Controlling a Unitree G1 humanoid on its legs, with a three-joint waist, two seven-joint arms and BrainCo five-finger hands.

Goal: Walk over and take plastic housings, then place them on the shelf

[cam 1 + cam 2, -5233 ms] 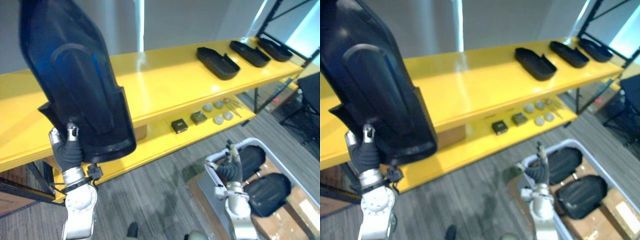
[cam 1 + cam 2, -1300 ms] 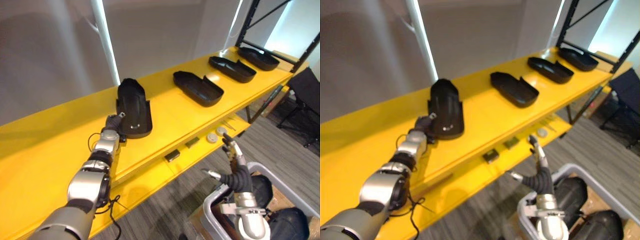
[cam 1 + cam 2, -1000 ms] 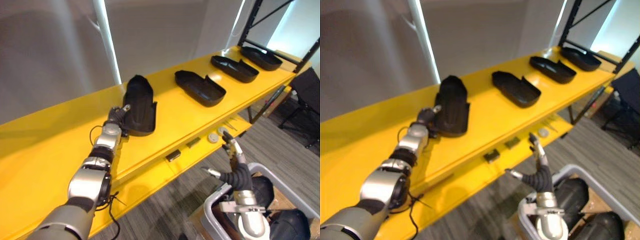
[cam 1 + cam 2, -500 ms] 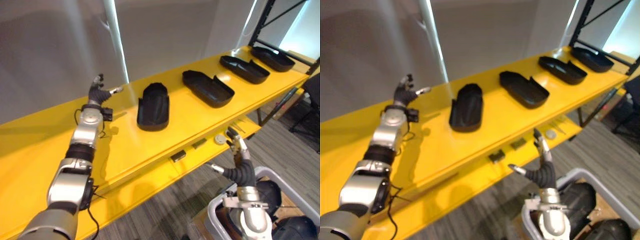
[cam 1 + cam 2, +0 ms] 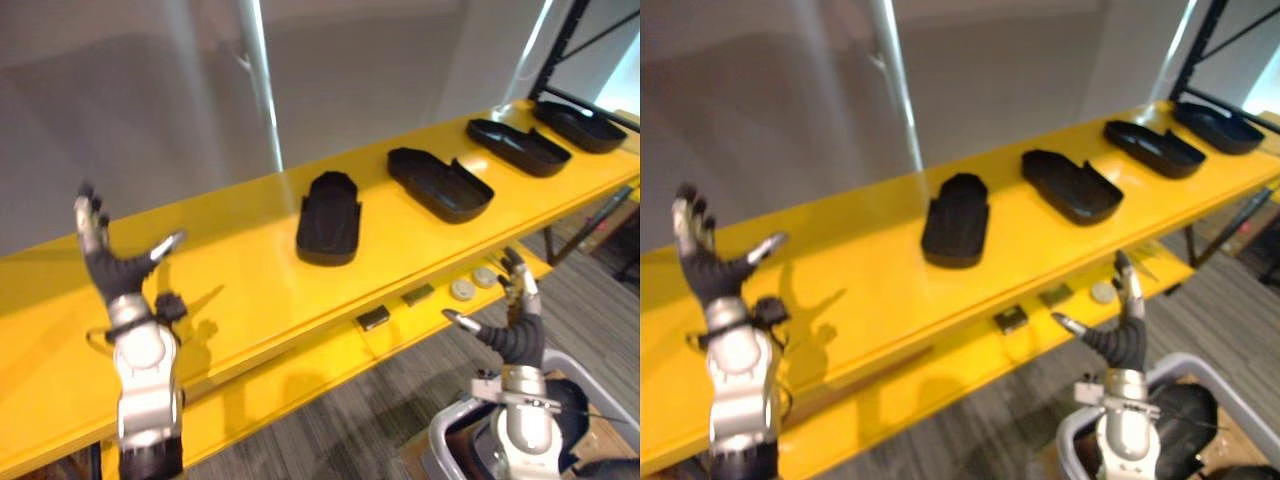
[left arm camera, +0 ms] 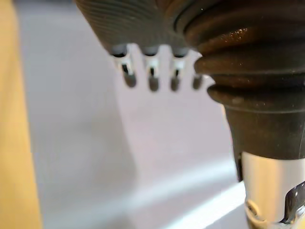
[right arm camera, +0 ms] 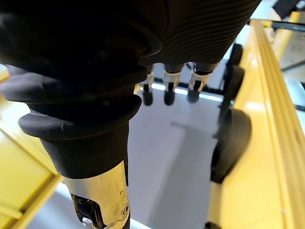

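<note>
Nearest plastic housing (image 5: 330, 215) lies on the yellow shelf (image 5: 230, 270), in line with three other housings (image 5: 440, 184) (spacing looks deliberate); left robot hand (image 5: 112, 270) and right robot hand (image 5: 512, 335) both splayed, empty.

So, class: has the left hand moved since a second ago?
Yes. The left hand, then at the leftmost housing on the shelf, now stands open well to that housing's left.

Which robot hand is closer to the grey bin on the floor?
Right. The right hand hovers just above the grey bin, fingers open. The left hand is raised far away, by the left end of the yellow shelf, open too.
</note>
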